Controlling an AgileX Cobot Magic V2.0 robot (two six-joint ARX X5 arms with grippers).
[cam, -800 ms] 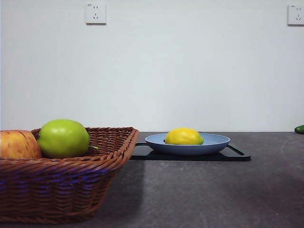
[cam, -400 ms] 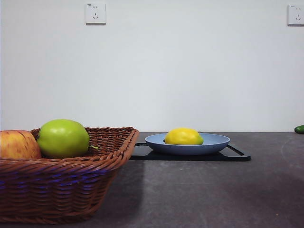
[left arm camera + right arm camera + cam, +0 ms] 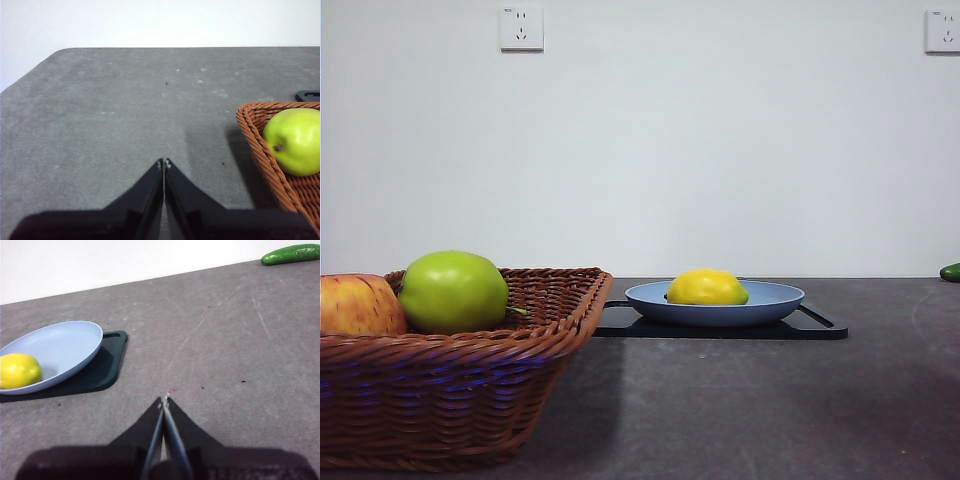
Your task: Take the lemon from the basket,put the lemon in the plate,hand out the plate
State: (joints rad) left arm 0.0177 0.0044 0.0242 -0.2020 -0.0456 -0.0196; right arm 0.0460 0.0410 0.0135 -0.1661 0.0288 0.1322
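The lemon (image 3: 707, 287) is seen lying in the plate (image 3: 775, 298) on the black tray (image 3: 820, 327), well apart from the basket (image 3: 470, 390). A green apple (image 3: 453, 291) is kept in the basket. Left claw (image 3: 164, 163) closed, empty, above bare surface (image 3: 115, 115); right claw (image 3: 164, 400) closed, empty, near the plate

**Three cameras: one low and level, two looking down from the wrists**

The front view sits at about table height, facing a white wall, with the basket (image 3: 470, 370) near and large at its left and the plate (image 3: 715, 303) farther back. The left wrist view looks down over its shut jaws at grey table (image 3: 125, 120) and the basket's corner — shared with the front. The right wrist view looks down past its own jaws toward the plate (image 3: 65, 347) — also shared.
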